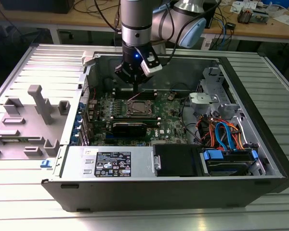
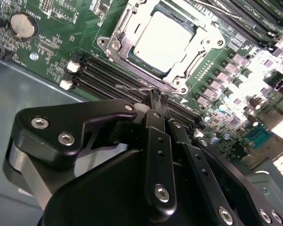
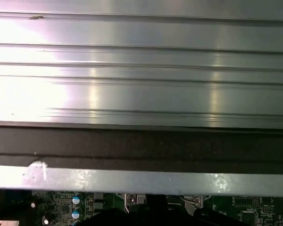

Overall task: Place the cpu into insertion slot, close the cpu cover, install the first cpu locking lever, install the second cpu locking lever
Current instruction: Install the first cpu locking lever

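Hanging over the open case, the pincer stands above the board's far edge in the exterior view; its fingers look pressed together at the tips in the second wrist view, on or right at a thin wire lever. Just beyond the tips the cpu lies flat in the slot, the cover down around it. The first wrist view shows ribbed metal and the case wall

The cpu sits in the insertion slot on the motherboard, with the tool just behind it.
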You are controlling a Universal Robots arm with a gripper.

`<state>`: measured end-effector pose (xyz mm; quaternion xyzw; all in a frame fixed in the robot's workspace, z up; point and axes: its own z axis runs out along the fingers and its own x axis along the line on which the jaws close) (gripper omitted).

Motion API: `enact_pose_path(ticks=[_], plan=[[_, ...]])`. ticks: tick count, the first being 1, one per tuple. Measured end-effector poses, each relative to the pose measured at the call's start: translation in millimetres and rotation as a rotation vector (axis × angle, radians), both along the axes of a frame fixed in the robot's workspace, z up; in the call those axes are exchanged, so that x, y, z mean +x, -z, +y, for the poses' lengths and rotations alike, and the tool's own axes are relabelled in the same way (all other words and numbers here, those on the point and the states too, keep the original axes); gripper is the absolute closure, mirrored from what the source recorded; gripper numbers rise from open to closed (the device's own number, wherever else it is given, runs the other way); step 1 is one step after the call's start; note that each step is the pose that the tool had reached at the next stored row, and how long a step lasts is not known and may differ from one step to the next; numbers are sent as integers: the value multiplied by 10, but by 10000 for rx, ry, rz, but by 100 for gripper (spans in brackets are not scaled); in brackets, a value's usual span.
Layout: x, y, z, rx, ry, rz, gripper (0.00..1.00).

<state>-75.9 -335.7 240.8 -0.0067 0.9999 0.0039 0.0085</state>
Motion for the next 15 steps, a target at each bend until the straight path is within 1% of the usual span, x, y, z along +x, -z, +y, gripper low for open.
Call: enact_pose_path(ticks=[4,8,15], plan=[[4,18,24,0,15,-1,89],[23,34,37,1,15,-1,89],[55,43,38,0,15,-1,89]])
